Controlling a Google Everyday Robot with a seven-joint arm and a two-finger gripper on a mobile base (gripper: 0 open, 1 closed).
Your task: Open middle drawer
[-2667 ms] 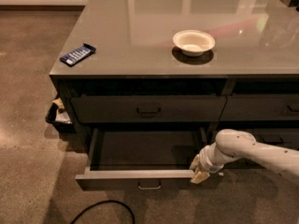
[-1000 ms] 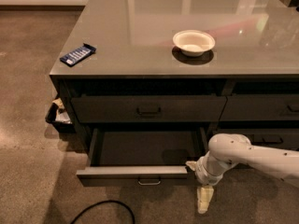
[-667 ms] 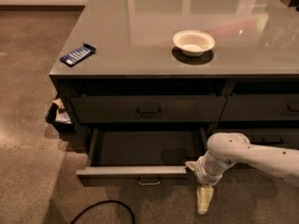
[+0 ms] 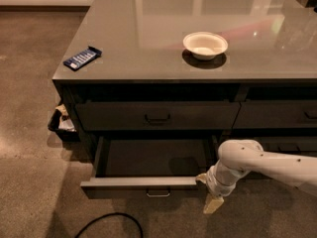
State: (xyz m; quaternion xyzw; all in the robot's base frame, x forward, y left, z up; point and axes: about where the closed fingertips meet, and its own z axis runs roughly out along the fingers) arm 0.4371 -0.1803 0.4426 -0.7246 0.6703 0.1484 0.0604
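Middle drawer [image 4: 148, 165]: we see it pulled well out at 6 o'clock below the closed drawer. It is a wide, shallow box with a dark floor, a pale grey top edge and a thin loop handle [image 4: 158, 194] at the centre of its front.
Gripper [image 4: 212, 204]: pale tan, pointing down at the floor, just beside the drawer's right front corner at 5 o'clock. It has hold of nothing we can see, and we cannot tell how far it is open.
Arm [image 4: 270, 165]: smooth white tube with a rounded elbow, entering from 3 o'clock.
Closed drawer [image 4: 119, 116]: flat dark grey front with a dark rectangular loop handle.
Counter top [image 4: 148, 29]: glossy grey slab showing reflections.
Bowl [image 4: 205, 44]: round, cream, shallow, at 1 o'clock.
Packet [image 4: 82, 57]: flat blue rectangle at 10 o'clock, near the edge.
Cable [image 4: 115, 219]: black curve on the mottled brown floor [image 4: 29, 103].
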